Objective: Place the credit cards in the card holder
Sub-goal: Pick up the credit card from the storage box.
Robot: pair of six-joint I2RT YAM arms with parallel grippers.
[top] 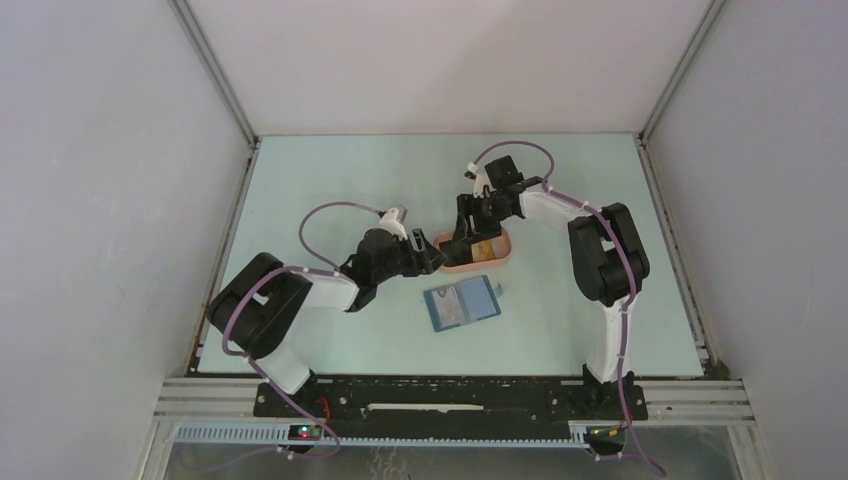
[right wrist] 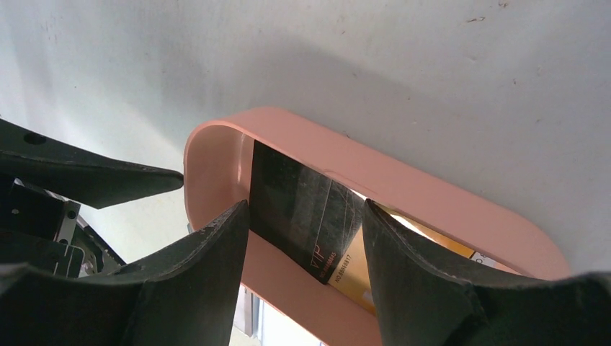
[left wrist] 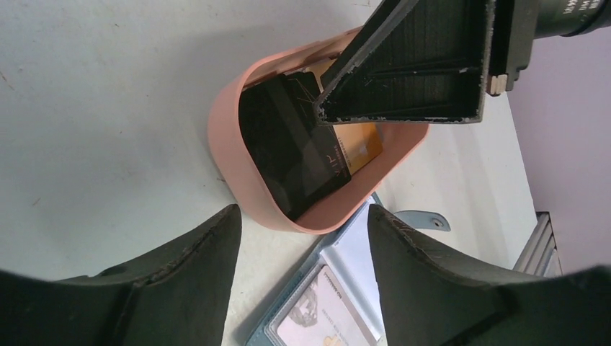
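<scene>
black card (right wrist: 288,187): both side edges run behind the right gripper (right wrist: 304,207) fingers; whether they press it cannot be told.
gold card (left wrist: 362,144): mostly beside the black card.
card holder (left wrist: 346,259): cut off at the bottom edge, partly behind the left gripper (left wrist: 304,210) fingers.
tray (right wrist: 403,184): right end partly behind the right gripper.

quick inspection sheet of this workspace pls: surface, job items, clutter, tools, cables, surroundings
surface: pale blue-green table, faint scuffs
job's things: black card and gold card lie in the pink tray; blue card holder lies open beside it, with a printed card in one slot
clutter: nothing seen
grippers: left tool open at the tray's end; right tool astride the black card, grip unclear
cables: purple cables looped along both arms
surroundings: plain grey walls, metal frame
</scene>
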